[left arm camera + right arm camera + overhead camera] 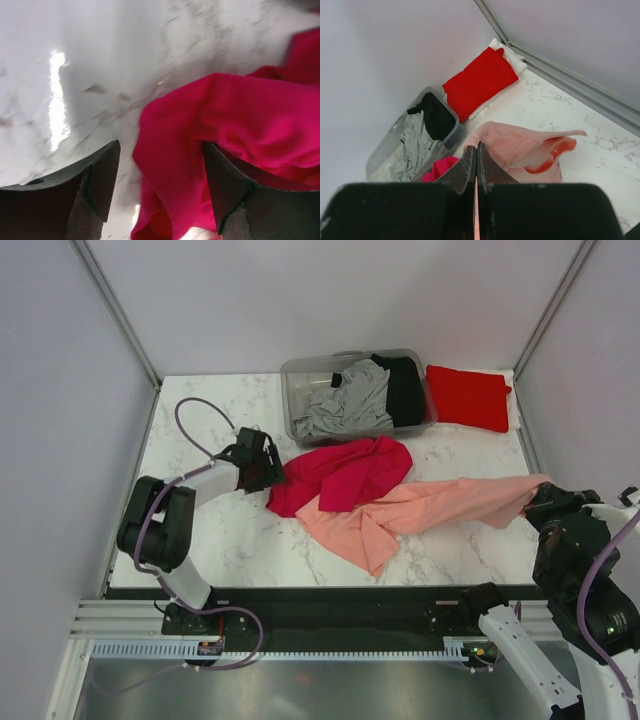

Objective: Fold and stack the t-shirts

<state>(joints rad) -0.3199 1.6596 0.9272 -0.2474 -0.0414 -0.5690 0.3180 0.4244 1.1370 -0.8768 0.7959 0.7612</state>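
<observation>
A magenta t-shirt [345, 472] lies crumpled mid-table, partly over a salmon pink t-shirt [420, 510] that is stretched out to the right. My left gripper [264, 466] is open at the magenta shirt's left edge. In the left wrist view the magenta cloth [175, 165] lies between the spread fingers [102, 175], close to the right one. My right gripper [537, 502] is shut on the pink shirt's right end, and a thin strip of pink cloth [520, 142] runs between its jaws [476, 150]. A bright red t-shirt [468, 395] lies folded at the back right.
A clear grey plastic bin [292, 420] at the back centre holds grey cloth and a black garment [403, 388]. White cloth shows under the red shirt [515, 60]. Enclosure walls and metal posts border the marble table [200, 540] on three sides.
</observation>
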